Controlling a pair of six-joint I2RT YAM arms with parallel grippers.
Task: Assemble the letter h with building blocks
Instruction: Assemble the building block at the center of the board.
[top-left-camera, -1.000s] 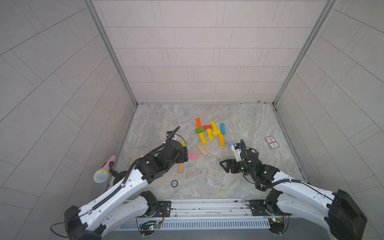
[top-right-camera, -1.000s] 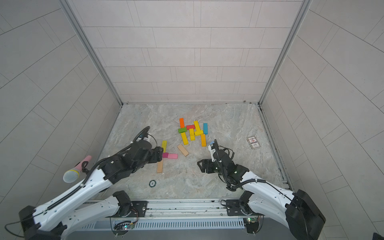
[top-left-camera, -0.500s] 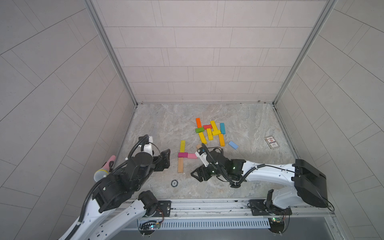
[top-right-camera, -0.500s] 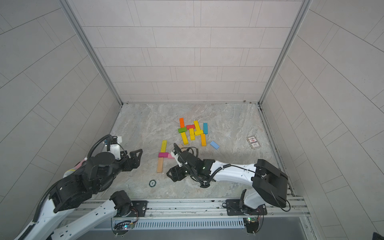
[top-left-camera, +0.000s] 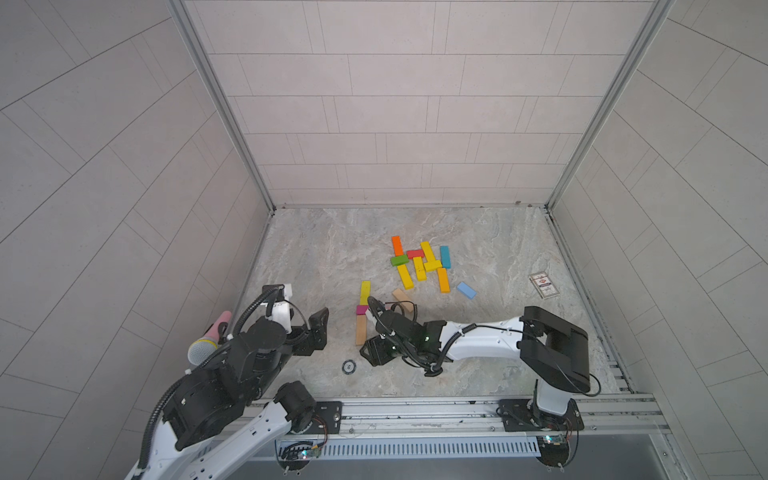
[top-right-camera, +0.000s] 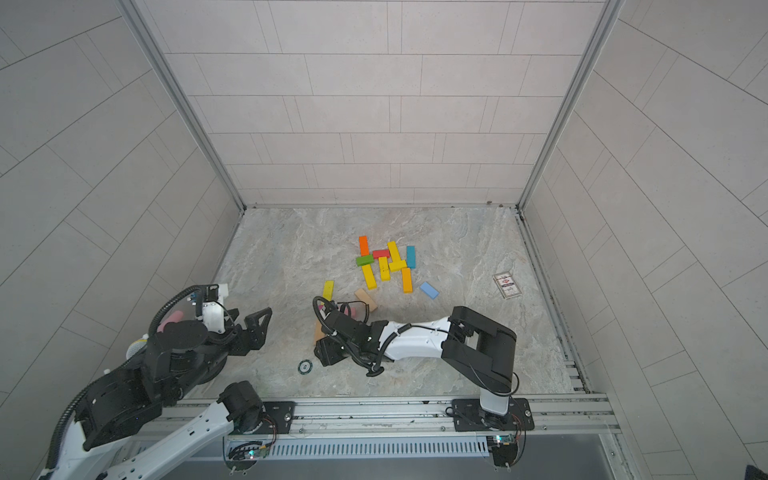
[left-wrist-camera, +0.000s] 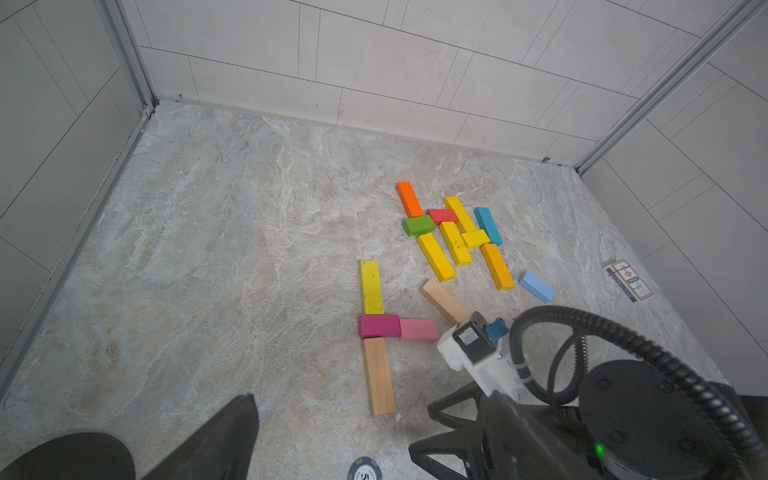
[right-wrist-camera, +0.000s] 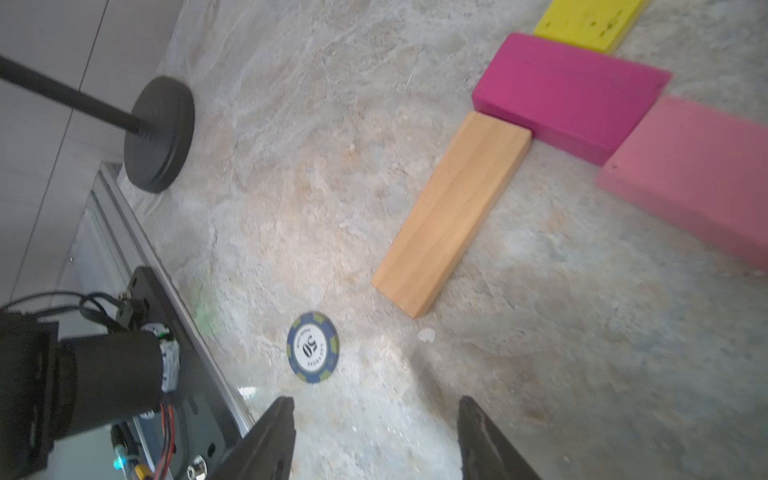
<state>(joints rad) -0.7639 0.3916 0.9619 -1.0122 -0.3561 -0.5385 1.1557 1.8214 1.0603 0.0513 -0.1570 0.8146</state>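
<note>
Both top views: the left end effector (top-left-camera: 318, 332) has pulled back from the short magenta wooden block (top-left-camera: 361, 310), wide open and empty; the right end effector (top-left-camera: 370, 354) has swung in beside it. Left wrist view: long yellow bar (left-wrist-camera: 371, 286), plain wooden bar (left-wrist-camera: 379, 376) and pale pink block (left-wrist-camera: 419, 329) all touch the magenta block; probably only the h's right leg is missing. Right wrist view: jaws partly apart, holding nothing.

Both top views look down from high; both wrist views, low, share the magenta block (left-wrist-camera: 379, 325).
</note>
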